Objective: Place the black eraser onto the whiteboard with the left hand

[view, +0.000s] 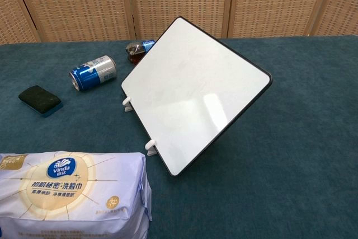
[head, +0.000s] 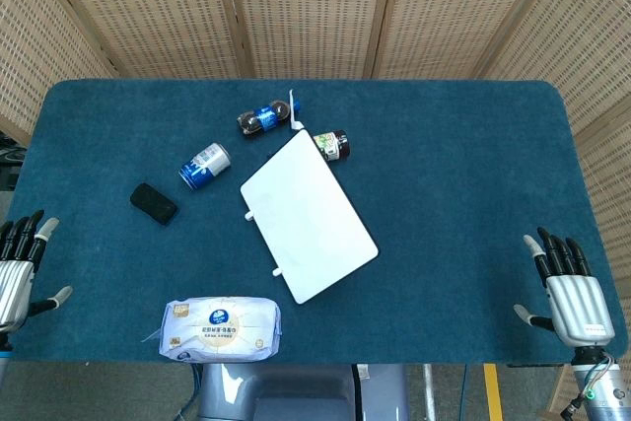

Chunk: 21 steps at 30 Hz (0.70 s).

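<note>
The black eraser [head: 154,203] lies flat on the blue cloth, left of the whiteboard [head: 308,214]; the chest view shows the eraser [view: 39,99] at far left. The whiteboard [view: 193,90] is white with a dark rim, propped at a slant on small white feet. My left hand [head: 20,268] hovers at the table's left edge, fingers spread, holding nothing, well below and left of the eraser. Near the front right corner my right hand [head: 570,293] is open too. Neither hand shows in the chest view.
A blue can [head: 204,166] lies on its side between eraser and board. A dark bottle [head: 266,119] and a small jar [head: 332,145] lie behind the board. A pack of tissues [head: 221,328] sits at the front edge. Wicker screens stand behind the table [head: 463,175].
</note>
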### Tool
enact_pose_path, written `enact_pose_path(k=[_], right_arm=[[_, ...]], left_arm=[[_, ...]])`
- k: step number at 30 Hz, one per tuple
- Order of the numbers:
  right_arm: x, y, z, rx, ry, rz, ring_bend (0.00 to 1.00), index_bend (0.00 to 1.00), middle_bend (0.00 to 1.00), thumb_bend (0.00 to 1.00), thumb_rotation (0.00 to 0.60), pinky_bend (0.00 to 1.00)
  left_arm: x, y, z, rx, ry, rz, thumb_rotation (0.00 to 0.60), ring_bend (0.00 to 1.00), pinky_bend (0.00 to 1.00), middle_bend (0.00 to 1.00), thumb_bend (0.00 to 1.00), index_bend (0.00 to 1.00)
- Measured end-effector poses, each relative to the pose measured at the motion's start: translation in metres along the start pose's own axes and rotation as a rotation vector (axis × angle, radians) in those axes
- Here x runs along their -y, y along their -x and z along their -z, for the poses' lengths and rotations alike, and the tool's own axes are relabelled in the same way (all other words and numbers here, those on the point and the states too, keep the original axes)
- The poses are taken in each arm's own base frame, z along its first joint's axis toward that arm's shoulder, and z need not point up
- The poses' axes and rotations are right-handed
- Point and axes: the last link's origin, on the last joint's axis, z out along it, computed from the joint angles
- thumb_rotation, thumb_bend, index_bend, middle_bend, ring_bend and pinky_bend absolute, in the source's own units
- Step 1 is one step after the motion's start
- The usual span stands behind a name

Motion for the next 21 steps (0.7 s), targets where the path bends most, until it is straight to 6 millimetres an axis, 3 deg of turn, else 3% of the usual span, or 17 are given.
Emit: enact_pose_path(k=[21], right_arm=[[0.0011,0.0008,0.0034,-0.005,0.000,0.014,0.00,0.00,0.00,0.05,0.600,0.00]], left_arm=[[-0.0059,0.0019,-0.0038,0.002,0.030,0.014,0.600,0.00,0.00,0.00,0.16,0.00]])
